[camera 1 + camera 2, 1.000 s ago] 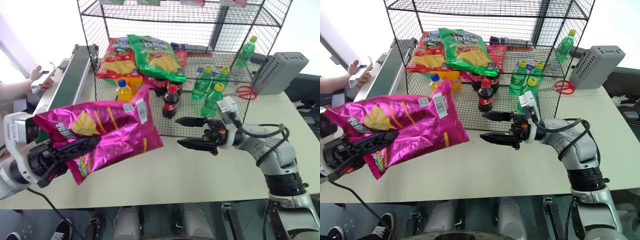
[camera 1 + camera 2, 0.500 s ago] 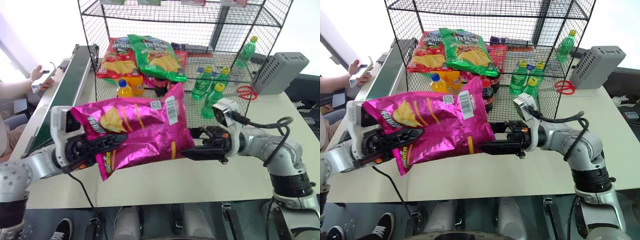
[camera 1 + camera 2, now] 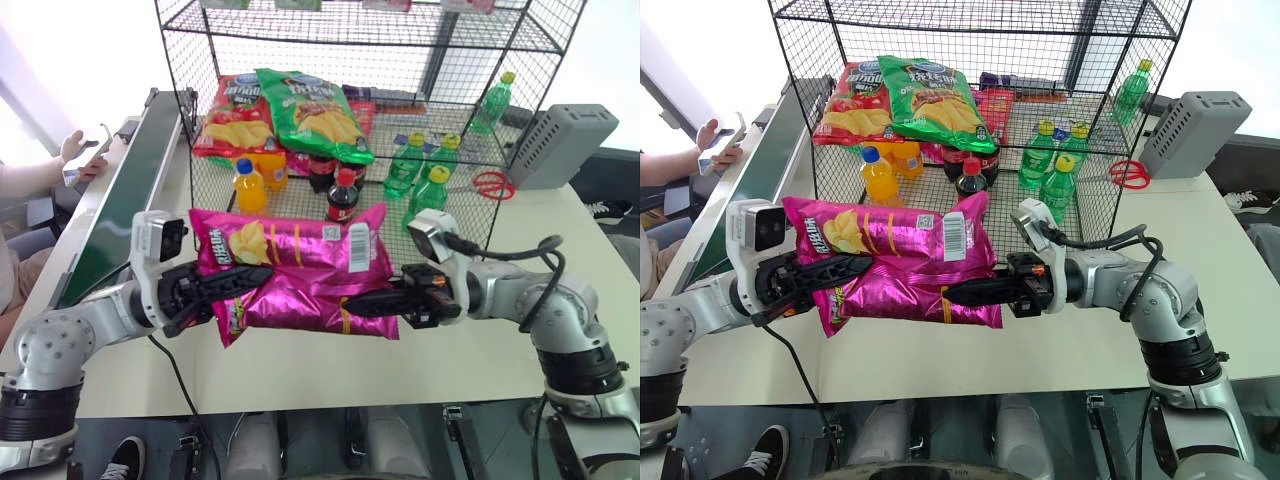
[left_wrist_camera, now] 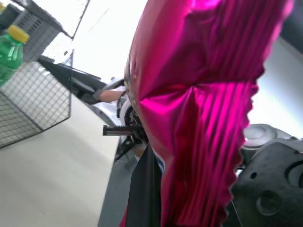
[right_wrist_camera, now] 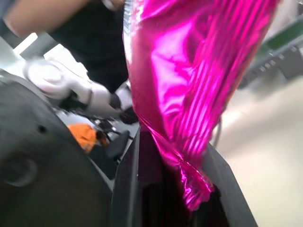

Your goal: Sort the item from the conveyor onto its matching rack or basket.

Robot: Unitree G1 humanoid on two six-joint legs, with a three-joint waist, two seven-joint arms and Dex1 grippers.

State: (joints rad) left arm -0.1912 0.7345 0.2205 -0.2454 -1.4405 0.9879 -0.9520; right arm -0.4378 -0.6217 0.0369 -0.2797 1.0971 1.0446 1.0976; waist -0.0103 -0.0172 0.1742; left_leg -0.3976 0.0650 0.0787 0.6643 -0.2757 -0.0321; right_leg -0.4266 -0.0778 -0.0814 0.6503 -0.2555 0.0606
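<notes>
Two claws hold the magenta chip bag [image 3: 295,275] in the air above the counter [image 3: 450,350], just in front of the black wire rack [image 3: 190,150]: the left claw [image 3: 245,282] is clamped on its left end, the right claw [image 3: 365,303] is pinched on its lower right edge, barcode patch facing my head cameras

Pale table [image 3: 330,375], bright white backdrop
</notes>
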